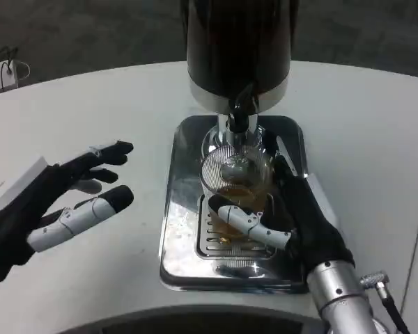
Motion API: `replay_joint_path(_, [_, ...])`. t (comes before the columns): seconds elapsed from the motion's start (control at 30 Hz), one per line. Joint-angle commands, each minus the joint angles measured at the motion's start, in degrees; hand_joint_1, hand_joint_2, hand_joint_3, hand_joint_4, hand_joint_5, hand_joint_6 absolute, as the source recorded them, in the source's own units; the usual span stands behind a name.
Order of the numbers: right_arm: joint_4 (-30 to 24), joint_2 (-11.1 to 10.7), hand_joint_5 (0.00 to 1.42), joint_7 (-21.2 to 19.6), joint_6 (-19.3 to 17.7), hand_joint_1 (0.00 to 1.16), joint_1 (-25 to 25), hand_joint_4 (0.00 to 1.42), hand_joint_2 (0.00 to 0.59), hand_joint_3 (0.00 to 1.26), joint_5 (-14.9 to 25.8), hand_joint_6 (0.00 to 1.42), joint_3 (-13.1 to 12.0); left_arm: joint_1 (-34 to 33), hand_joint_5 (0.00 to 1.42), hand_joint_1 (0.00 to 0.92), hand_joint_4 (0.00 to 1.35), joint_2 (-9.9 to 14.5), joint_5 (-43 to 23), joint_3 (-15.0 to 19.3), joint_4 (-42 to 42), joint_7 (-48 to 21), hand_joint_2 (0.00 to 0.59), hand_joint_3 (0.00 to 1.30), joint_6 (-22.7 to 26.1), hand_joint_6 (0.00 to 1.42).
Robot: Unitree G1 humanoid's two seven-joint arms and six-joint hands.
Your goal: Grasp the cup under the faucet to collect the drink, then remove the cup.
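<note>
Nearest, the right robot hand [292, 219] is open around the clear cup [235, 182] on the steel drip tray [177, 229], under the faucet [238, 118]. Part-filled, it seems slippery and spillable: grip mid-wall, upright. At left the left robot hand [70, 202] hovers spread above the tabletop [90, 104].

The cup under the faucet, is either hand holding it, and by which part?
Neither yet; the right hand is open around its side wall. The left hand holds nothing.

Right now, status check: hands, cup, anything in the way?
Right hand open around the cup under the faucet, amber drink inside. Left hand open above the table. Cup over the tray; path toward you looks clear.
</note>
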Motion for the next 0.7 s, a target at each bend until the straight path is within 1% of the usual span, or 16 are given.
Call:
replay_joint_path(0.03, [1.35,0.71,0.13,-0.98,-1.94,0.78,0.91,0.0,0.224,0.0,0.05,0.11,-0.08,0.62,0.27,0.0,0.19,0.69,0.53,-0.76,-0.17,-0.79,0.076,0.2,0.95,0.32])
replay_joint_path(0.33, [4.66,2.05,0.13,-3.3,-3.06,0.78,-0.61,0.0,0.219,0.0,-0.86,0.11,0.21,-0.29,0.27,0.0,0.2,1.03,0.64,-1.81,0.4,-1.12,0.076,0.22,1.64,0.32])
replay_joint_path(0.53, [7.16,2.92,0.13,-5.37,-3.14,0.8,-2.04,0.01,0.219,0.0,-1.88,0.11,0.16,-0.7,0.28,0.0,0.2,1.17,0.77,-2.3,0.95,-1.3,0.076,0.22,2.0,0.32])
replay_joint_path(0.7, [9.21,3.56,0.15,-6.33,-3.59,0.8,-3.13,0.03,0.219,0.0,-2.22,0.11,0.28,-1.17,0.28,0.0,0.2,1.31,0.83,-2.53,1.74,-1.39,0.076,0.23,2.12,0.32])
